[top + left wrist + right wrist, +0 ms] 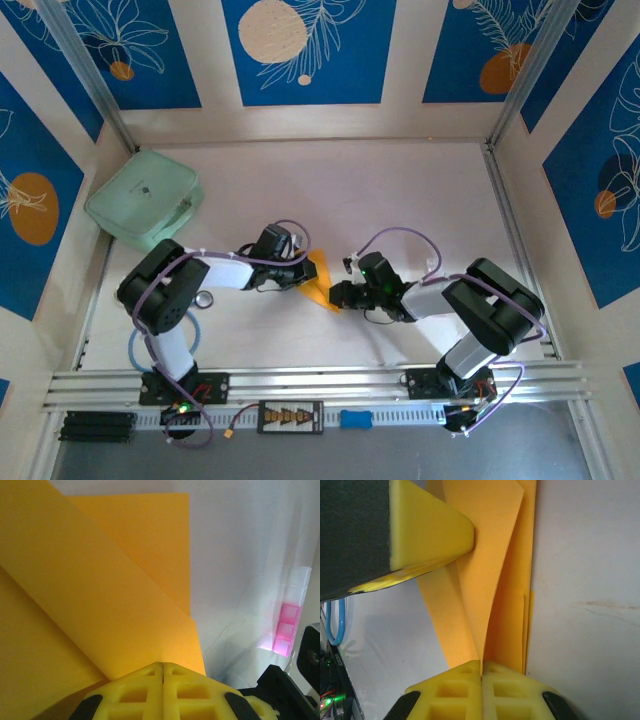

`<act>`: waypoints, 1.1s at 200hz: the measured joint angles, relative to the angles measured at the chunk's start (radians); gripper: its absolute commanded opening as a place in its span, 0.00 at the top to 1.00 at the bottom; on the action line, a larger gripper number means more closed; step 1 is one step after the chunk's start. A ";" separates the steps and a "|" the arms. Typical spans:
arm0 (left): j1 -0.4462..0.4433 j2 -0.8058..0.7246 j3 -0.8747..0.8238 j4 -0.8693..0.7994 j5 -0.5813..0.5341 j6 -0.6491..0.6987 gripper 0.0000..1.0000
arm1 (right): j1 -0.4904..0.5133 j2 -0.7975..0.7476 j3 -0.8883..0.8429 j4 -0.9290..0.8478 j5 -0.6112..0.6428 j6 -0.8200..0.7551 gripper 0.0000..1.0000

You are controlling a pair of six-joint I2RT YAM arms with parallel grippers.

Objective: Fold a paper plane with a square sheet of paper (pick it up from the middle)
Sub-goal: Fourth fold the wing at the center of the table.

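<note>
Top view, step: The fold is midway, by my reading. The paper sheet (322, 280) is a creased orange wedge and not yet a dart. It sits mid-desk (400, 190) between the two claws.
Top view, arms: Both arms are bent at the elbow and reach inward. The left claw (306, 272) and right claw (340, 294) almost meet tip to tip at the sheet. The mint-green case (145, 197) is well apart, in the far left corner.
Left wrist, claw: The left claw (163, 672) is clenched, its jaws pressed together on a corner of the paper sheet (100, 595). One flap slants over a flatter layer. A small pink object (286, 630) lies to the right.
Right wrist, claw: The right claw (481, 671) is clenched on the paper sheet (490, 580), with an upright flap running into the seam of its jaws. The left claw's fingertips (432, 535) touch that flap from the side.
Next move: It probably calls for laying the raised flap flat along the centre crease. One claw would pin the sheet while the other presses the fold, gently enough not to tear it.
</note>
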State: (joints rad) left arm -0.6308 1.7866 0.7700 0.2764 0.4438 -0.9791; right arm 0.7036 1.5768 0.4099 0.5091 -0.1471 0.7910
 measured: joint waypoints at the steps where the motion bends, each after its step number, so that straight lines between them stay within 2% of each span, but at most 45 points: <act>1: 0.000 0.000 0.000 0.000 0.000 0.000 0.96 | 0.000 0.000 0.000 0.000 0.000 0.000 0.93; 148: 0.000 0.051 0.056 -0.039 0.015 0.018 0.96 | -0.013 0.005 0.003 -0.005 -0.022 0.016 0.92; 220: 0.000 0.062 0.078 -0.069 0.026 0.039 0.96 | -0.019 -0.003 0.022 -0.048 -0.049 0.042 0.85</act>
State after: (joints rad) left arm -0.6308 1.8488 0.8482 0.2077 0.4702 -0.9405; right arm 0.6849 1.5738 0.4316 0.4610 -0.1963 0.8326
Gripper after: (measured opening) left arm 0.064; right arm 0.147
